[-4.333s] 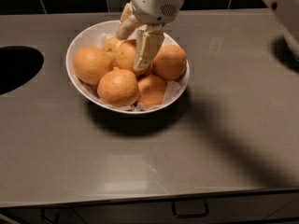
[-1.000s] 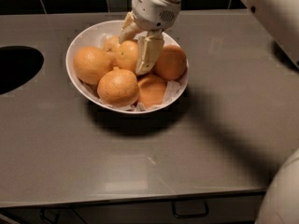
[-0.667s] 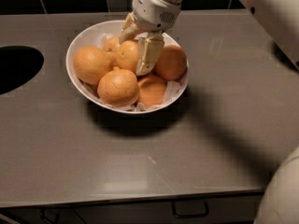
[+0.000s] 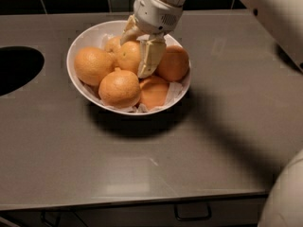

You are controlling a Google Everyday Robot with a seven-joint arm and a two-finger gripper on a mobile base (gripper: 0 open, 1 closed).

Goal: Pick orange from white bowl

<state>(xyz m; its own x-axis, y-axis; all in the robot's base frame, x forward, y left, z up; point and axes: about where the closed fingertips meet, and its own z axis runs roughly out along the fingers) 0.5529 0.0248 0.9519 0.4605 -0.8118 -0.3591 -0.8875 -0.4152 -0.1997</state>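
Note:
The white bowl (image 4: 80,41) stands on the grey counter at the upper middle, lined with crinkled paper and holding several oranges. My gripper (image 4: 134,56) reaches down into it from above. Its two cream fingers straddle the orange (image 4: 127,56) in the middle of the pile. One finger (image 4: 149,56) lies against that orange's right side, the other (image 4: 129,31) against its upper left. The orange rests among the others in the bowl. An orange with a raised nub (image 4: 119,88) sits at the front.
A dark round hole (image 4: 16,70) opens in the counter at the left. A dark tiled wall runs along the back. The white robot shell (image 4: 284,197) fills the lower right corner. The counter's front edge has drawer handles (image 4: 191,214) below.
Since 4.3 s ago the gripper has sunk a little deeper among the oranges. Over the last second nothing has visibly moved.

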